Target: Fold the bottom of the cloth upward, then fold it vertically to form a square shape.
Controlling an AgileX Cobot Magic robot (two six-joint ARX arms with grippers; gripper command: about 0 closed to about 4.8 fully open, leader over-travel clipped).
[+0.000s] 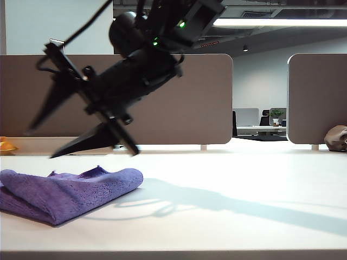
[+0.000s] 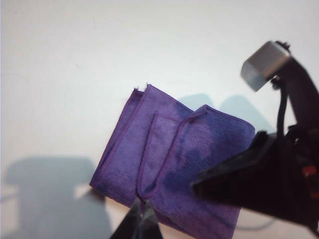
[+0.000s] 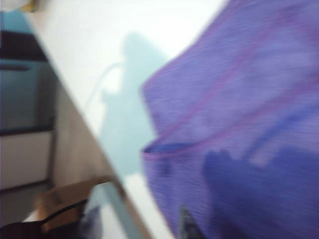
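**A:** Where is the cloth (image 1: 65, 192), and what does this step need?

**B:** It lies folded on the white tabletop (image 1: 244, 206), toward the left of the exterior view. I judge both folds look made. The step now is letting go cleanly: lift each tool straight up and away so no finger drags a layer open.

**A:** How are the tools?

**B:** The right tool (image 1: 73, 127) hangs just above the cloth, its two dark fingers spread apart and empty. The left tool (image 2: 142, 224) is closed, its tips together well above the cloth.

**A:** And the cloth's look?

**B:** Purple, fuzzy and ribbed, with darker stitched edges. It is a roughly square stack, layers overlapping unevenly, one rounded fold facing right.
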